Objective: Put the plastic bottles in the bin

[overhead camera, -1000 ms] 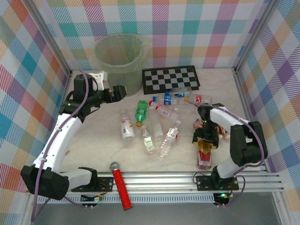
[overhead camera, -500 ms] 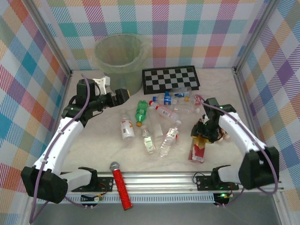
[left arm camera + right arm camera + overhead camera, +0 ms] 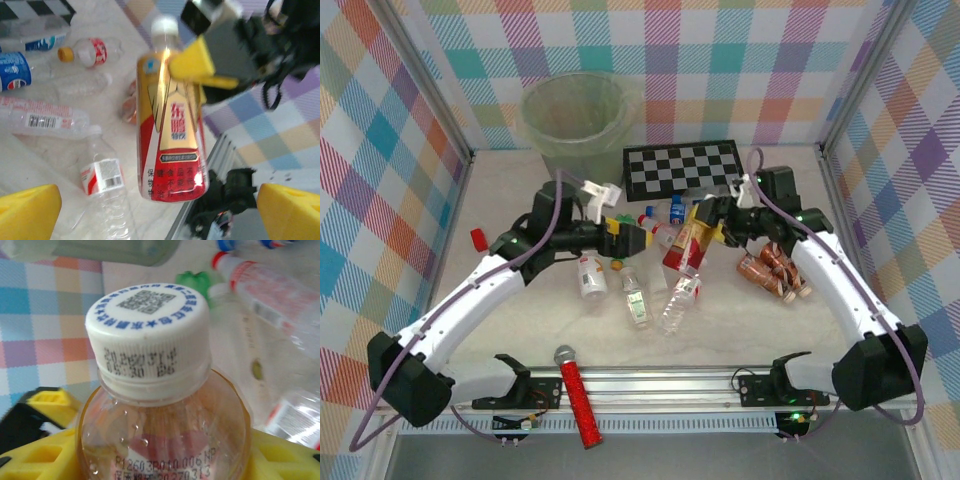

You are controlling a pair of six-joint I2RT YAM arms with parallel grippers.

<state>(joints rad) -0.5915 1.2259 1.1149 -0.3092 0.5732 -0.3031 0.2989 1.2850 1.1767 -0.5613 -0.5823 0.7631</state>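
Observation:
My right gripper point(image 3: 708, 222) is shut on an amber bottle with a red and gold label point(image 3: 684, 246), holding it tilted above the middle of the table. In the right wrist view its white cap point(image 3: 147, 335) stands up between my yellow fingers point(image 3: 280, 455). My left gripper point(image 3: 630, 238) is open just left of that bottle. The left wrist view shows the bottle's side point(image 3: 172, 175) hanging ahead of the spread yellow fingertips point(image 3: 25, 210). Several clear bottles point(image 3: 590, 275) lie below both grippers. The pale-green bin point(image 3: 575, 120) stands at the back left.
A chequered board point(image 3: 685, 168) lies flat behind the grippers. Two copper-coloured bottles point(image 3: 768, 268) rest at the right, under the right arm. A red microphone point(image 3: 578, 395) lies on the front rail and a small red block point(image 3: 477, 237) sits at the left.
The right gripper closed on the amber bottle near the front right, lifted it and carried it back and left to the centre. The left arm swung right from beside the bin to meet it.

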